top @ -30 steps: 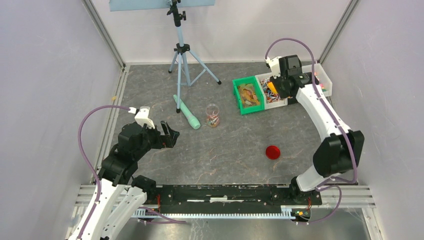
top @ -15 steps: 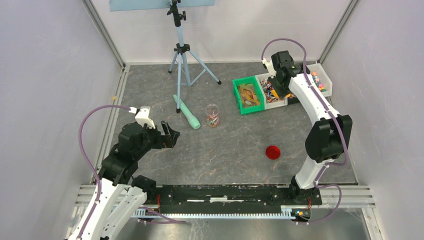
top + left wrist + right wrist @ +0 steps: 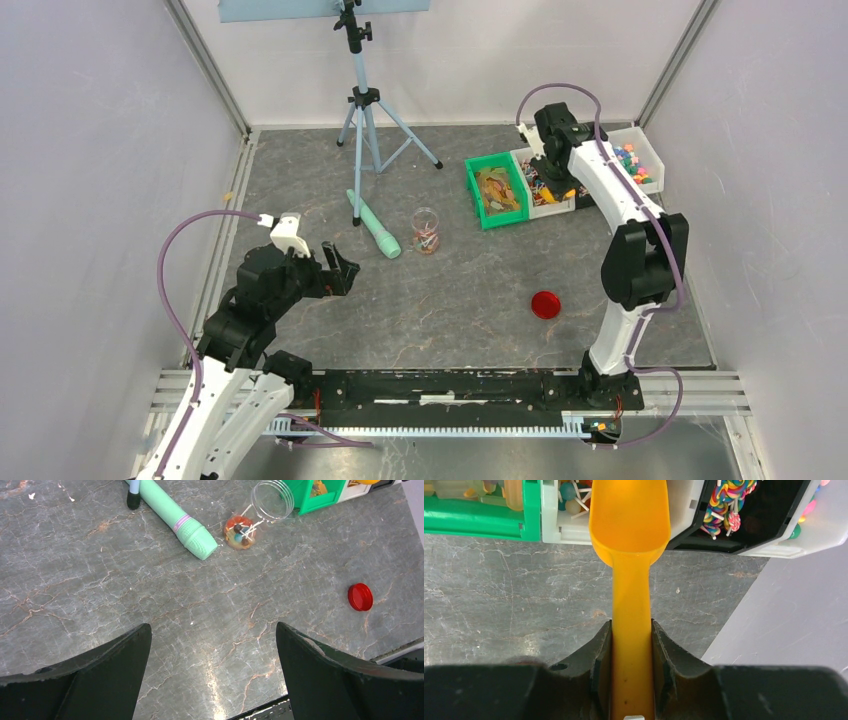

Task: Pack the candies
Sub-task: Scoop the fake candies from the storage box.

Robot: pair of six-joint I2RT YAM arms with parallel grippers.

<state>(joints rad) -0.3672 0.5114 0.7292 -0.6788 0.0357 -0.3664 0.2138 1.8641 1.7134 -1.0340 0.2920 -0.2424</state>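
The candies (image 3: 543, 189) fill a white bin at the back right; some also lie in a small clear jar (image 3: 426, 232) at mid-table. In the left wrist view the jar (image 3: 248, 519) is open, with a few candies (image 3: 238, 532) at its bottom. My right gripper (image 3: 631, 630) is shut on the handle of the orange scoop (image 3: 630, 530). The scoop's empty bowl rests over the white bin's front wall (image 3: 569, 530). In the top view the right gripper (image 3: 556, 172) is over the bins. My left gripper (image 3: 214, 630) is open and empty above bare table, left of the jar.
A red round lid (image 3: 545, 304) lies on the table at the right front. A green bin (image 3: 495, 190) stands beside the white one, and a black bin of lollipops (image 3: 724, 505) and another white bin (image 3: 640, 160) to its right. A mint-green tube (image 3: 375, 225) and a tripod (image 3: 365, 110) stand left of the jar.
The right arm has swung in, its elbow moving left and its gripper sinking a little over the bins with the scoop. The left arm has not moved.
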